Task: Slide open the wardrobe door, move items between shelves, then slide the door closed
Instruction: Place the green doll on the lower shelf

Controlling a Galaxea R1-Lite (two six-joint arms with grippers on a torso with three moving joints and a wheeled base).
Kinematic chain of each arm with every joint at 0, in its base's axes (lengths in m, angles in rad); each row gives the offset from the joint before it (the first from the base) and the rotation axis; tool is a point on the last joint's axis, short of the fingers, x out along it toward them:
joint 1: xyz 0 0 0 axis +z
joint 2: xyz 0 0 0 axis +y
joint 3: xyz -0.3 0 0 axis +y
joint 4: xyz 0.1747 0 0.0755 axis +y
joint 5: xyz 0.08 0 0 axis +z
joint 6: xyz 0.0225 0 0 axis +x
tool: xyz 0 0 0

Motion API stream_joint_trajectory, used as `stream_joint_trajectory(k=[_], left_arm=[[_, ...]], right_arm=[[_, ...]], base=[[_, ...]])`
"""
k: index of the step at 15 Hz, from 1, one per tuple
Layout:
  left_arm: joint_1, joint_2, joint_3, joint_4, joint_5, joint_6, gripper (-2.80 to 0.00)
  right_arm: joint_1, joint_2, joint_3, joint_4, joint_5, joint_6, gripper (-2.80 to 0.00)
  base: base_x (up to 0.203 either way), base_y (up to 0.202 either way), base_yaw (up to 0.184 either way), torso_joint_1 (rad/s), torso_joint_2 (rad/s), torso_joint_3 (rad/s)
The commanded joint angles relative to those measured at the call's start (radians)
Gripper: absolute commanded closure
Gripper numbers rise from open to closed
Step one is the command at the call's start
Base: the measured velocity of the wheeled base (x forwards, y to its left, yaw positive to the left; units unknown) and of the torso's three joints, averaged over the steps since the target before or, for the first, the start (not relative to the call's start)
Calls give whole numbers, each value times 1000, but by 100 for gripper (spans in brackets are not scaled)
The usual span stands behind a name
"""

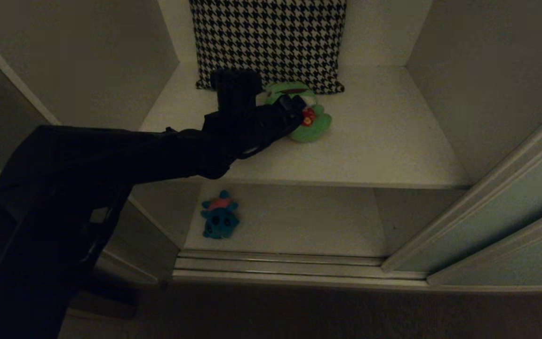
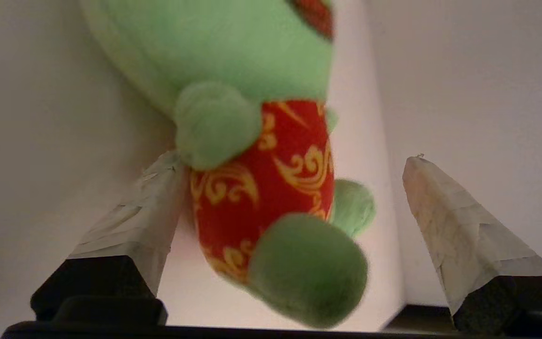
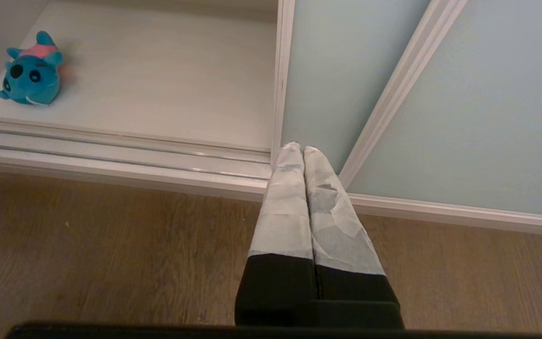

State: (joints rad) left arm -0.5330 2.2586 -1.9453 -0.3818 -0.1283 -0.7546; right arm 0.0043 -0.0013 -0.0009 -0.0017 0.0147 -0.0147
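Right gripper [image 3: 298, 149]: fingers pressed together, hanging over wooden floor [image 3: 111, 245] before the floor track [image 1: 275, 268].
Sliding wardrobe door [image 1: 497, 226]: slid right, partly cut off.
Teal-blue plush [image 1: 219, 215]: lower shelf [image 1: 299, 221], left side.
Left gripper [image 2: 290, 160]: reaching in over upper shelf [image 1: 384, 141], fingers spread around green frog [image 1: 311, 123], arm hiding part of it.
Houndstooth cushion [image 1: 271, 42]: rearmost, top cropped.
No legible writing.

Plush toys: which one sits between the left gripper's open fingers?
The green frog on the upper shelf, inside the left gripper. The teal-blue toy lies alone on the lower shelf.
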Motion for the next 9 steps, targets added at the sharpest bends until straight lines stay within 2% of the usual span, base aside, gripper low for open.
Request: stream_joint_trajectory(k=[1, 5, 7, 8, 9], left_arm=[[0, 25, -1, -37, -1, 36, -280], [-1, 74, 0, -133, -5, 185, -280], [-2, 90, -1, -144, -4, 212, -280], [-2, 90, -1, -143, 1, 210, 0], [-2, 93, -1, -144, 2, 209, 0]], right_arm=[[0, -2, 0, 0, 1, -1, 0], [0, -2, 0, 0, 1, -1, 0], [0, -3, -1, 0, 1, -1, 0], [0, -3, 0, 0, 1, -1, 0], [0, -3, 0, 0, 1, -1, 0]], base=[[0, 0, 0, 0, 0, 0], [0, 0, 0, 0, 0, 0], [0, 0, 0, 0, 0, 0], [0, 0, 0, 0, 0, 0], [0, 0, 0, 0, 0, 0]])
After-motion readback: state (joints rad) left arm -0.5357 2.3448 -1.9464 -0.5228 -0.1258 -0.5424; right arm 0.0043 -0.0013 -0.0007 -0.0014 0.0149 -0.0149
